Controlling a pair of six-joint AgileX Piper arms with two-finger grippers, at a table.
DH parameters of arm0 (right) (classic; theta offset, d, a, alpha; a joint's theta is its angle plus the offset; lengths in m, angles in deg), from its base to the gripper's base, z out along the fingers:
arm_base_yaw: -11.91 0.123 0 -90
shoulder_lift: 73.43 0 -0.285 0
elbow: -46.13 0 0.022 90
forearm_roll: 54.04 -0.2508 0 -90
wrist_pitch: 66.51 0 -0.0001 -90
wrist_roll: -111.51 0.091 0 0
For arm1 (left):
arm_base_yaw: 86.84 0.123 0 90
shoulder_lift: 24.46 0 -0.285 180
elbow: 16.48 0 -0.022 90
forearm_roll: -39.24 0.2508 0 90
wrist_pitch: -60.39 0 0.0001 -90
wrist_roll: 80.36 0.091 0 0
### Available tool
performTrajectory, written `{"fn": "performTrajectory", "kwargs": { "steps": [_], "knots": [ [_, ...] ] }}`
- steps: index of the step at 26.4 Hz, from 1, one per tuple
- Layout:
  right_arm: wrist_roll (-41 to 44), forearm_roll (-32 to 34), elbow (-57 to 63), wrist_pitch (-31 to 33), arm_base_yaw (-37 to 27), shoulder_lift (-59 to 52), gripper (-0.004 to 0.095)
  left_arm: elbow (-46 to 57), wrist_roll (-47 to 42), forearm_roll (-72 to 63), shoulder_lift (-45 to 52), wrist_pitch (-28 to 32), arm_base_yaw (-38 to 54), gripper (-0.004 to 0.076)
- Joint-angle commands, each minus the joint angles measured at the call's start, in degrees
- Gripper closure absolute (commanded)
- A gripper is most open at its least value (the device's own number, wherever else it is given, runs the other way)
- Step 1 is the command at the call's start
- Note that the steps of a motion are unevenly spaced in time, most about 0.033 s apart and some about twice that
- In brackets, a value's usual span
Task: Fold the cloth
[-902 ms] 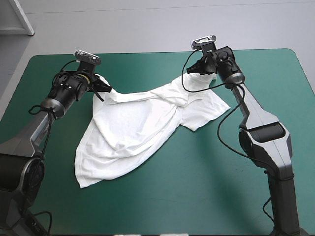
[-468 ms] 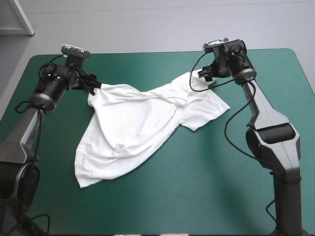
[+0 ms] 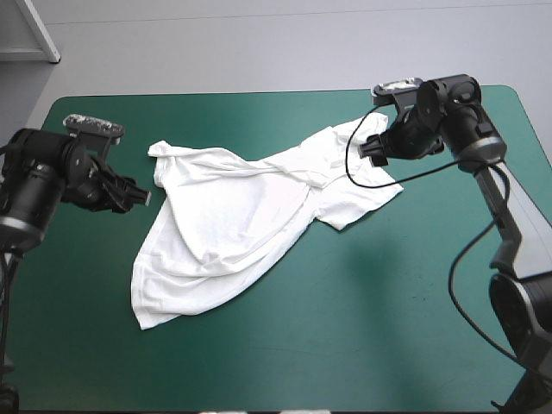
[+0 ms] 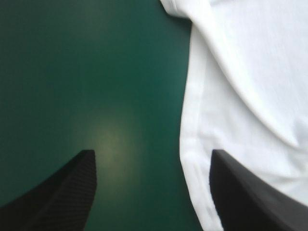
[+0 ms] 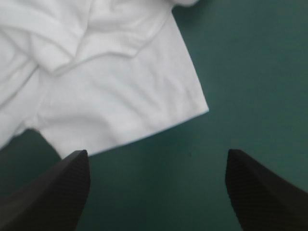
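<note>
The white T-shirt (image 3: 233,224) lies wrinkled and partly spread across the middle of the teal-green table, one sleeve toward the right arm. My left gripper (image 3: 141,197) hovers just off the shirt's left edge, fingers apart and holding nothing. In the left wrist view this gripper (image 4: 151,190) is open, and the T-shirt's hem (image 4: 231,82) runs under one finger. My right gripper (image 3: 373,149) hangs over the shirt's far right sleeve. The right wrist view shows that gripper (image 5: 156,190) open above bare cover, with the T-shirt's sleeve (image 5: 110,91) ahead of it.
Bare teal-green cover (image 3: 362,328) surrounds the shirt on the near side and the right. The table's far edge (image 3: 259,93) runs close behind the shirt's far corners.
Both grippers have opened and let go of the shirt's far corners. The left arm has drawn back to the left, the right arm to the right. The released corners now rest on the table.
</note>
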Motion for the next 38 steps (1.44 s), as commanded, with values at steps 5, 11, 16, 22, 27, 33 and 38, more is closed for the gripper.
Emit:
{"fn": "performTrajectory", "kwargs": {
  "steps": [5,11,16,22,27,33,38],
  "knots": [
    [-2.5,-0.1,17.5,-7.0,-0.3,-14.3,0.0170,19.7,-0.3,-6.3,14.0,-2.6,0.0,0.0251],
    [-2.5,-0.3,20.3,-9.7,-0.3,-14.7,0.0170,34.9,-0.5,-12.5,18.5,3.8,0.0,0.0251],
    [-2.5,-0.6,20.3,-10.6,-0.3,-14.7,0.0170,43.4,0.2,-15.8,18.1,13.1,0.0,0.0251],
    [-2.5,-0.6,20.3,-11.9,-0.3,-14.7,0.0171,46.8,0.2,-16.2,18.1,22.5,0.0,0.0251],
    [-2.5,0.0,20.3,-14.9,-0.3,-14.4,0.0170,46.8,0.2,-16.2,16.3,26.2,0.0,0.0252],
    [-2.5,1.4,20.3,-18.5,-0.3,-13.8,0.0171,46.8,4.3,-21.3,6.1,26.6,0.0,0.0363],
    [-2.5,1.4,20.3,-24.4,-0.3,-7.0,0.0272,46.8,7.5,-20.9,4.6,27.1,0.0,0.0704]
  ]
}}
